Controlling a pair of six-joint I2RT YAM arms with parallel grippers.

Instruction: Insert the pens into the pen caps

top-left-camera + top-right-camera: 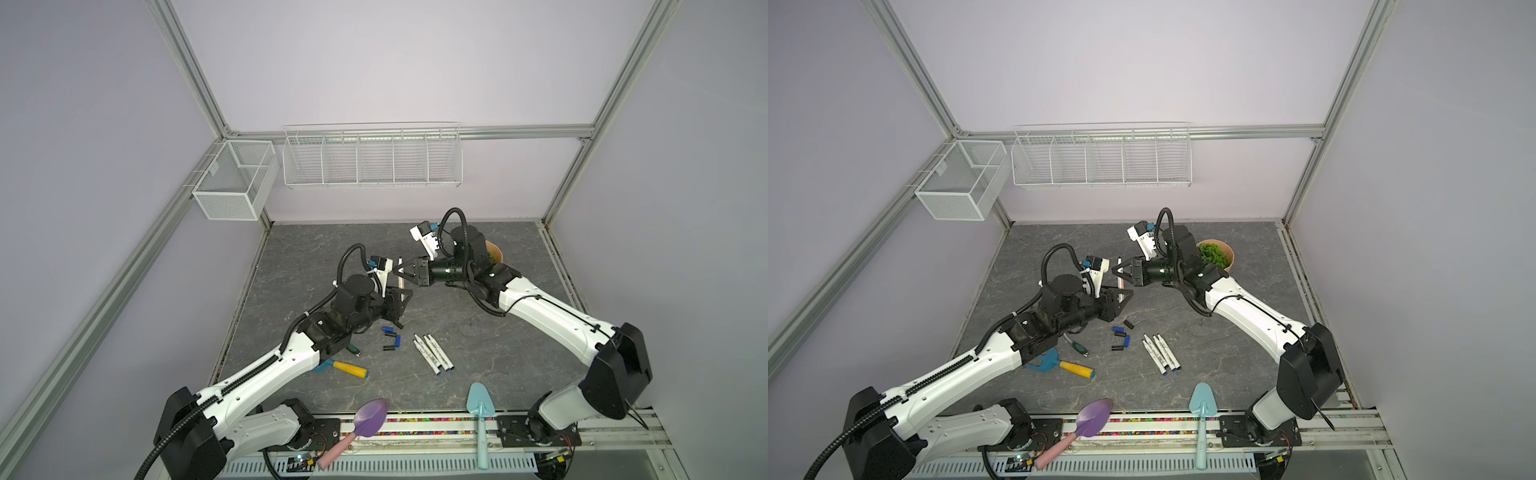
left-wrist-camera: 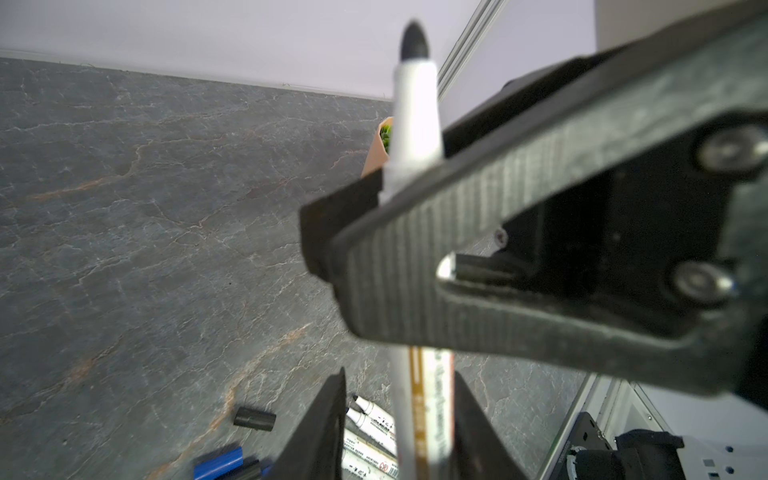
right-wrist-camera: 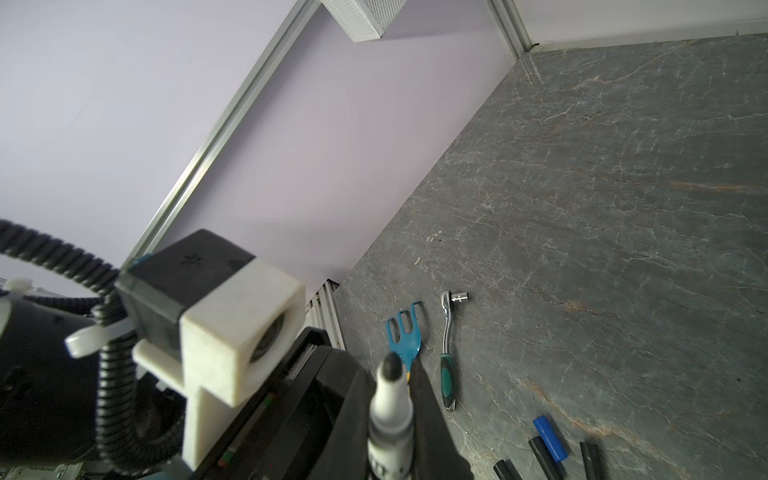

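Right claw (image 1: 1118,271): clamped on a pen (image 2: 415,124), which is held clear of the table (image 1: 478,353), dark tip bared.
Left claw (image 2: 400,374): jaws parted, the pen's lower barrel flanked.
Caps (image 1: 397,340): scattered on the table, 6 o'clock of the claws.
Pens (image 1: 435,354): four laid together, 5 o'clock.

Right gripper (image 1: 398,271): closed on a white pen (image 1: 401,283), held above the grey table (image 1: 478,324).
Left gripper (image 1: 405,311): just near of that pen, jaws apart.
Loose pens (image 1: 434,353): four, side by side, near of centre.
Caps (image 1: 391,338): blue and black, scattered just left of the loose pens.
Trowel (image 1: 478,400): pale blue, at the near edge.
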